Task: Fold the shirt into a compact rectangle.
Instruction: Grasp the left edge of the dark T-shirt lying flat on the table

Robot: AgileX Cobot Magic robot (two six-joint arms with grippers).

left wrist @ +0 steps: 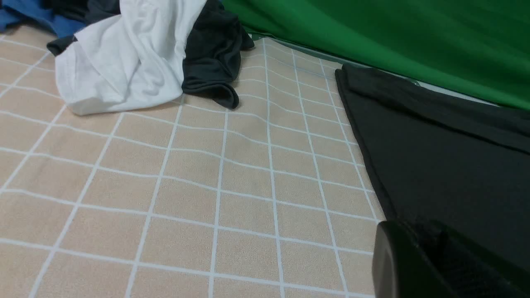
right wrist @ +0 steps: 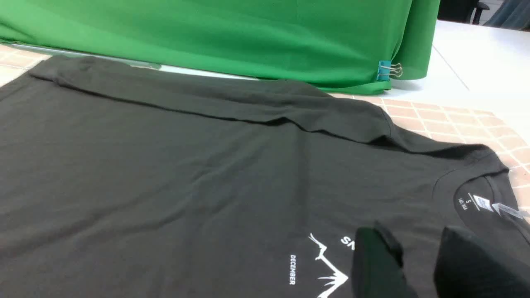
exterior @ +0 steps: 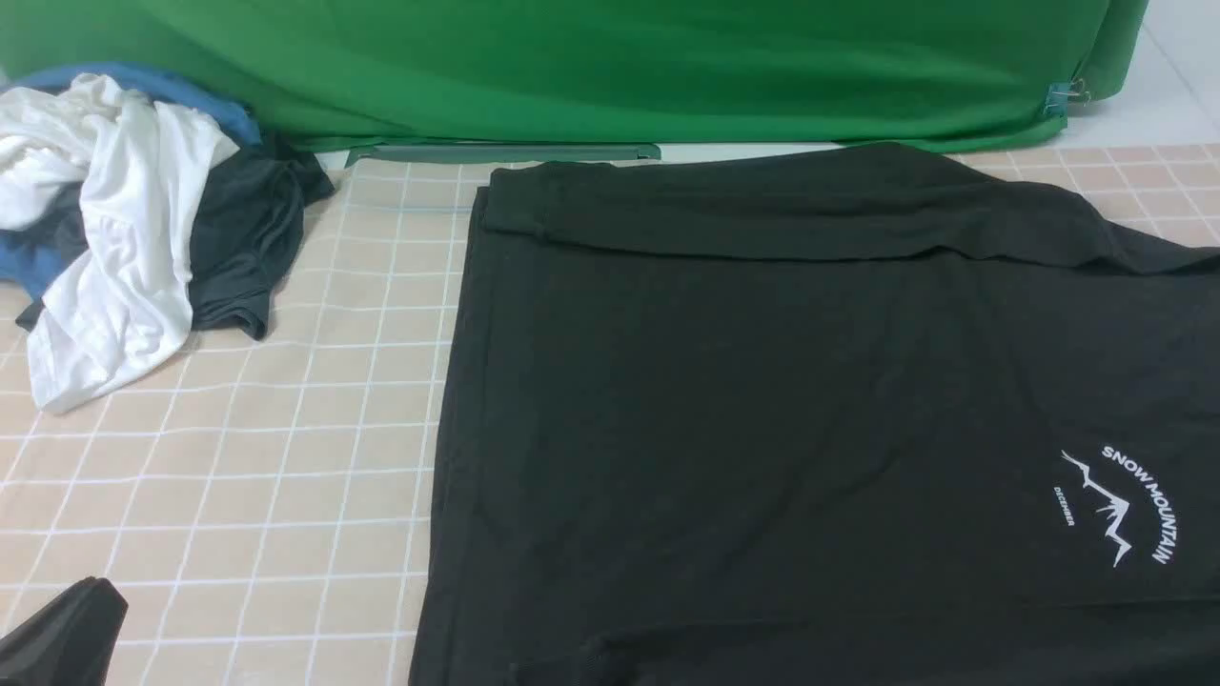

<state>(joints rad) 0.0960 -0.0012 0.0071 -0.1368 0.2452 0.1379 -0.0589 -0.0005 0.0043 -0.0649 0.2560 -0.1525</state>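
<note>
Shirt (exterior: 762, 381) flat, far and near sides folded in (cross folds pending). Left gripper (exterior: 57, 634) clenched, empty; right gripper (right wrist: 416, 248) parted, empty.

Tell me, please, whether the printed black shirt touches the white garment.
Apart. The front view shows a wide strip of bare tablecloth between the shirt and the white garment.

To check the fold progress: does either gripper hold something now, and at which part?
Nothing is held. The left gripper is shut beside the shirt; the right gripper is open over it.
</note>
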